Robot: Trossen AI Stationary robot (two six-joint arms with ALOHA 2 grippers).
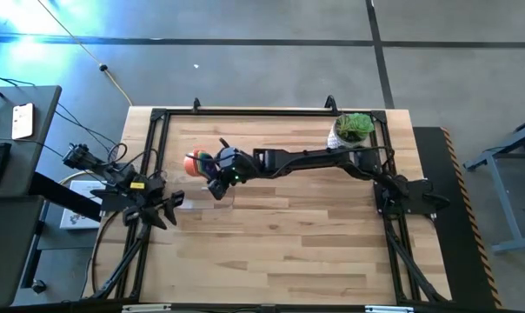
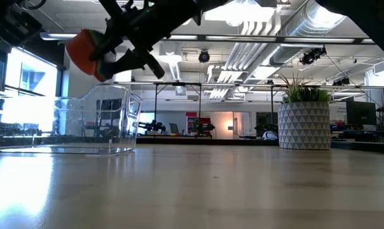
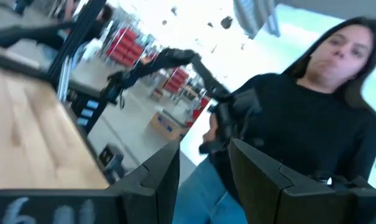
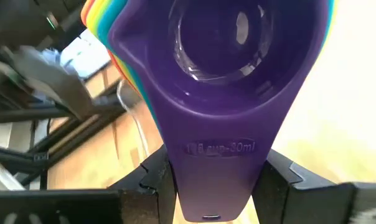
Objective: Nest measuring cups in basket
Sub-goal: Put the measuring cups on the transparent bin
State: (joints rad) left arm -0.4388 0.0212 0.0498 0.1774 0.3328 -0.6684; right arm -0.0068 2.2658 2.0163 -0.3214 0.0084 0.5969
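Note:
Several measuring cups [image 4: 238,56] sit nested in one stack, purple innermost, with yellow, orange and red rims showing at its side. My right gripper [image 4: 216,186] is shut on the stack and holds it in the air above the clear basket [image 2: 100,121], which stands on the table's left half. In the low view the stack's orange outer cup [image 2: 82,49] hangs just over the basket's rim. My left gripper [image 3: 203,180] stands open at the table's left edge, holding nothing and pointing off the table. My right gripper pinches the stacked handles between its two fingers, one on each long edge of the purple handle [image 4: 216,162]. The fingers come from the table's right, slanting downward, and lie along the handle. The stack [image 2: 90,52] is lifted clear and tilted, bowls away from the wrist.
A white pot with a green plant [image 1: 351,130] stands at the table's far right. A black frame [image 1: 245,111] runs along the table's edges. A person in a dark top [image 3: 312,124] stands beyond the near edge. Bare wood [image 1: 289,243] lies in the near half.

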